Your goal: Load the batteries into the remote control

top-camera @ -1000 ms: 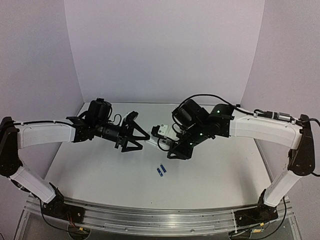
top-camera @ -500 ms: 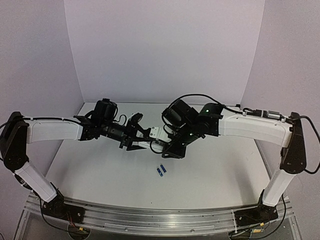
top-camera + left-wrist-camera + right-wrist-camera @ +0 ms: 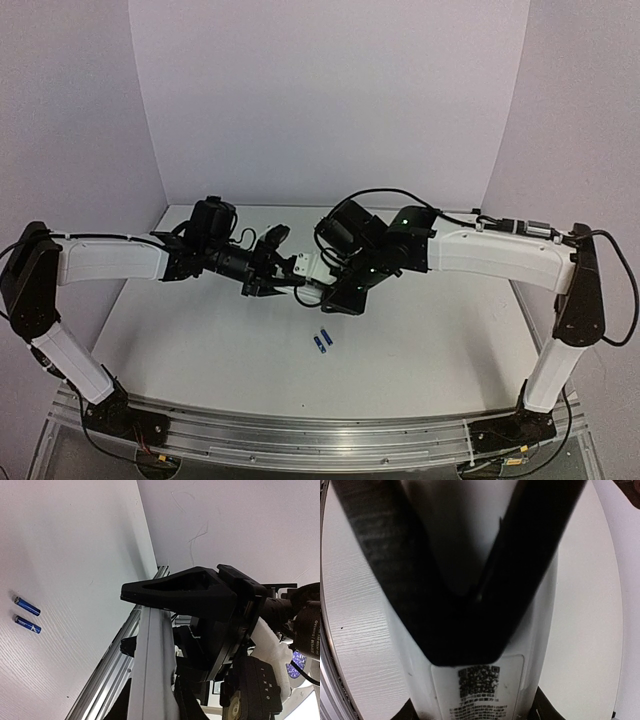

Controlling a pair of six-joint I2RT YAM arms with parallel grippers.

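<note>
— Where is the remote control (image 3: 309,266) sitting?
— It is hanging above the bench (image 3: 200,340). The right gripper (image 3: 322,284) is clamping its body, and the left gripper (image 3: 287,264) is pinching its far end.
— And the batteries (image 3: 318,344)?
— They are lying side by side on the bench below, well apart from both grippers.

Both arms reach inward, meeting mid-table; left tool (image 3: 288,268) clamped tight; right tool (image 3: 320,285) part-closed, gripping.

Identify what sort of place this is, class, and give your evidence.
Probably a robotics lab test bench: left arm and right arm mounted on an aluminium rail, a white table, plain lilac backdrop walls.
</note>
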